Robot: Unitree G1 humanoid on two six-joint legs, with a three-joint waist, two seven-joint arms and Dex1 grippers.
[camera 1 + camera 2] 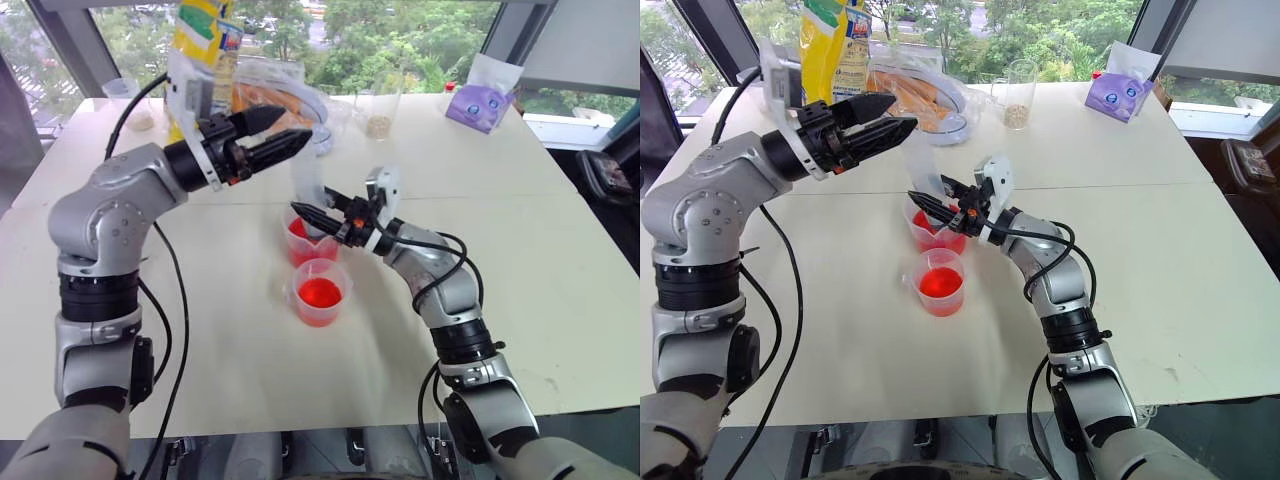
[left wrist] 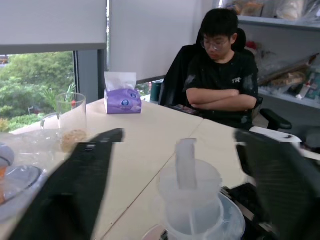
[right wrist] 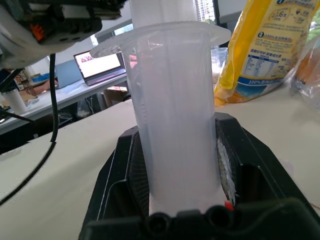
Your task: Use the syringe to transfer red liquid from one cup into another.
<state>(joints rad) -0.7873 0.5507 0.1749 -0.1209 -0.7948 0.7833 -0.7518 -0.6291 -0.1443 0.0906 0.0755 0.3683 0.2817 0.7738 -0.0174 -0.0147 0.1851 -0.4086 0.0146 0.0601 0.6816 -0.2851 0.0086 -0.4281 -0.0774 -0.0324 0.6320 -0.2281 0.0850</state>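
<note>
A big pale counter (image 1: 520,300) fills the room in front of the robot, with windows and green trees behind it. A person (image 2: 220,75) in a black shirt sits in a chair at the right side with arms crossed.

At the back of the counter stands a tall yellow bag (image 1: 200,40). Next to it lies a clear round dish (image 1: 925,100) with orange food inside. A purple tissue box (image 1: 482,100) sits near the far right corner. A tall glass (image 1: 1018,95) with a bit of brown stuff at the bottom stands between the dish and the tissue box.

In the middle of the counter stands the taller beaker (image 1: 300,240) with red liquid (image 1: 923,228) in it. Just in front of it, closer to the robot, sits the shorter cup (image 1: 320,292), and it has red liquid in it too. The two cups are almost touching.

The syringe (image 1: 308,180) stands upright with its tip down in the taller beaker. Its white plunger (image 2: 185,162) sticks up from the top. The right end effector (image 1: 318,216) is closed around the fat clear barrel and holds it from the side.

The left end effector (image 1: 275,135) is up in the air just above and beside the top of the syringe. Its two black fingers (image 1: 285,148) are spread apart and hold nothing.
</note>
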